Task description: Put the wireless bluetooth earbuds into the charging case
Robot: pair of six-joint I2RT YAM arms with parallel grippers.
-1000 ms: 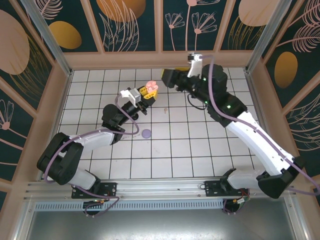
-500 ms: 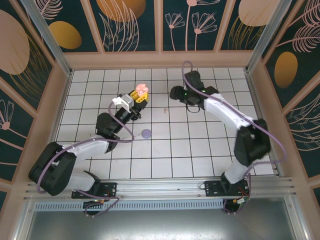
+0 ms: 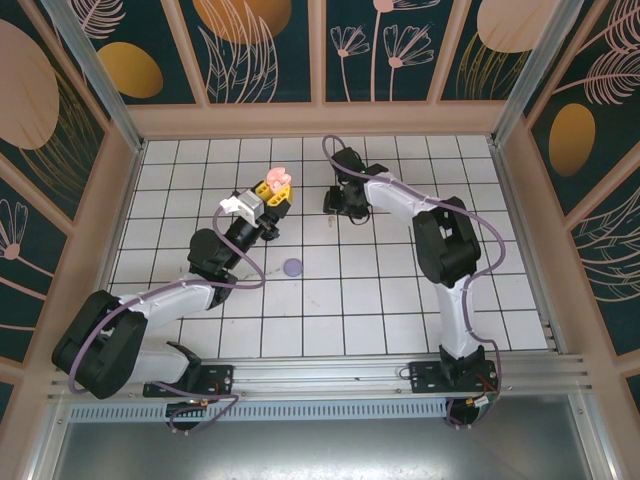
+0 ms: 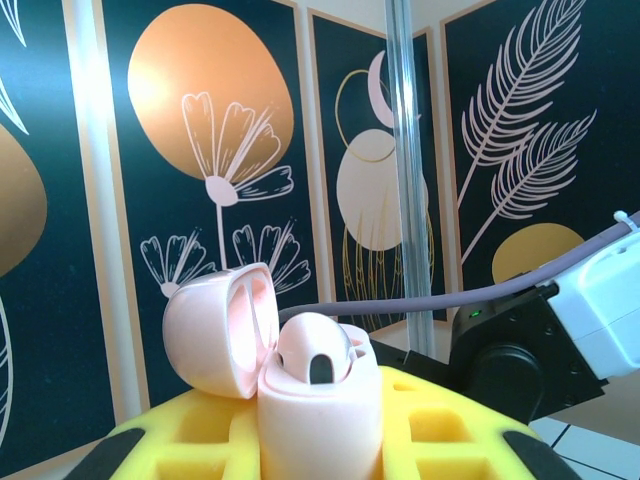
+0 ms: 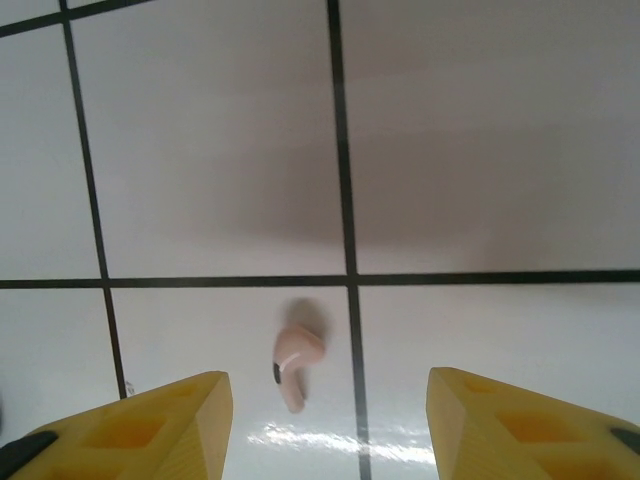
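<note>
In the top external view, the left gripper point(image 3: 270, 197) was closed on the open pink round plastic charging case point(image 3: 280, 178) and held it lifted above the white tiled table point(image 3: 400, 290), probably so that the case stays steady and open for the other arm. The right gripper point(image 3: 334, 203) pointed down at the table near the right side of this case. A small lilac round coin-like case point(image 3: 292, 267) lay on the tiles, apart from the pink case and towards the arm bases. In the left wrist view, the yellow fingers point(image 4: 180, 440) pressed the body of the pink case point(image 4: 320, 410) from both sides, with its lid point(image 4: 215, 335) swung back; a rounded pink form with a dark slot sat in it, perhaps one earbud already, but I cannot be sure. In the right wrist view, the right gripper point(image 5: 325, 425) was wide open, and the tiny pink stemmed plastic earbud point(image 5: 295, 362) lay on a tile between its fingertips, not touched. I judge the jaws were spread to come down around it before it is carried left to the pink case.
</note>
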